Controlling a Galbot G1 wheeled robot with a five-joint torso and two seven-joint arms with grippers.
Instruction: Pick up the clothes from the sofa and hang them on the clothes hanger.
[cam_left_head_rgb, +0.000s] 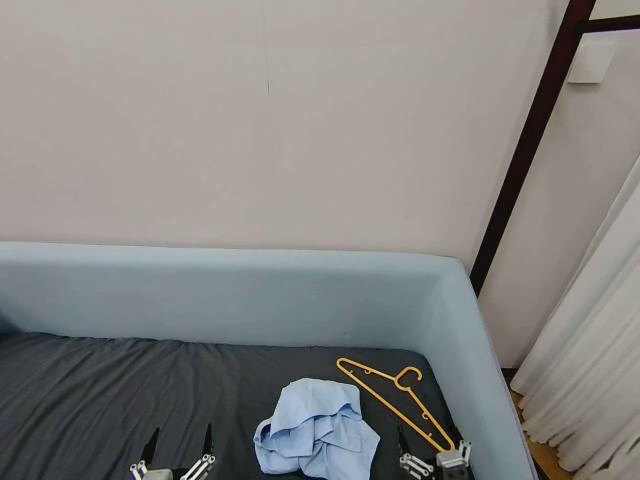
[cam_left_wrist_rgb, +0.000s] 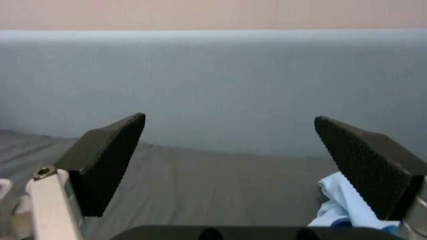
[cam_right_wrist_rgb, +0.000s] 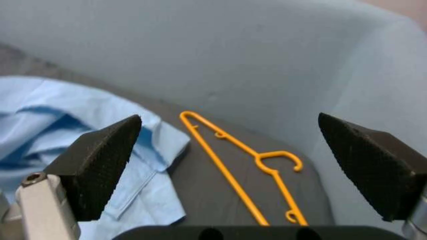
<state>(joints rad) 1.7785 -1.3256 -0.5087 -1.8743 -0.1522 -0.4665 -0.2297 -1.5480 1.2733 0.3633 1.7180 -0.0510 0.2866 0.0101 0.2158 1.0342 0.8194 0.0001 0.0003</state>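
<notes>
The task is at its very start, judging by how things lie: nothing has been lifted and nothing hung. The light blue garment (cam_left_head_rgb: 318, 428) sits in a crumpled heap on the dark seat (cam_left_head_rgb: 80, 400) of the sofa (cam_left_head_rgb: 220, 295), toward its right end and near the front edge. The orange hanger (cam_left_head_rgb: 395, 392) lies flat on the seat just beside the garment on its right, hook pointing toward the sofa's side wall. One end comes close to the cloth; I cannot tell whether the two touch.

The left pincer (cam_left_head_rgb: 182, 440) hovers low at the front of the seat, to the left of the garment and apart from it. It is spread wide with nothing between its fingers; its wrist view shows a corner of blue cloth past one finger. The right pincer (cam_left_head_rgb: 430, 447) hangs over the near end of the hanger, to the right of the garment, also wide open and empty, with the hanger and the cloth's edge in sight between its fingers.

Everything is left to do: take hold of the garment, raise it off the seat, and get it onto the hanger, which is itself untouched
</notes>
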